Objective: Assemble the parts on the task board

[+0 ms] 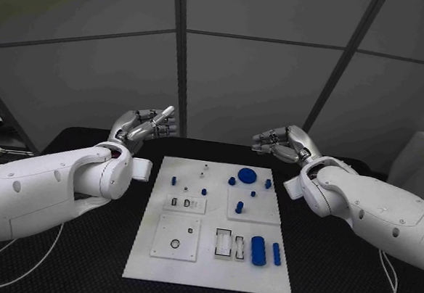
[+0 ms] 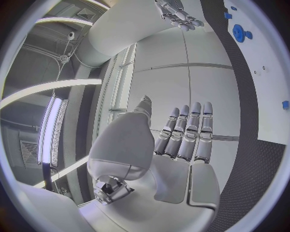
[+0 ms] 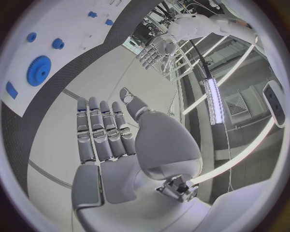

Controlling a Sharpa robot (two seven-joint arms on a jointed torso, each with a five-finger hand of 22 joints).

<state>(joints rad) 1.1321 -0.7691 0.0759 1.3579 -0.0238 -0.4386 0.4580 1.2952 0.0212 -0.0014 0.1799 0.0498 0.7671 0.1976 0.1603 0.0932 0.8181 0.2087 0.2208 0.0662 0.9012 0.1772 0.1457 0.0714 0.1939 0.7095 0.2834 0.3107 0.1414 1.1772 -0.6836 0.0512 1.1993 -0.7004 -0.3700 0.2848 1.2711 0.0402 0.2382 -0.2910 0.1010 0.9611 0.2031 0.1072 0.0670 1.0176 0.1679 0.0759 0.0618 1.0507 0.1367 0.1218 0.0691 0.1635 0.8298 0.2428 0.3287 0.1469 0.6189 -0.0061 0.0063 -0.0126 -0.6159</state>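
With both the left hand [image 1: 143, 127] and right hand [image 1: 284, 143] raised past the board [image 1: 154, 267], fingers straight, side by side and empty, assembly looks unstarted; next needs a reach to a blue part [image 1: 257, 250].

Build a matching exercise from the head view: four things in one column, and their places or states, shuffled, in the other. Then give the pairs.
Things
1. left robot hand
2. right robot hand
3. blue gear
4. large blue cylinder

Places or states
A. lying on the near right part of the task board
B. raised beyond the board's far left corner, holding nothing
C. lying on the board's far right part
D. raised beyond the board's far right corner, holding nothing

Pairs: 1-B, 2-D, 3-C, 4-A
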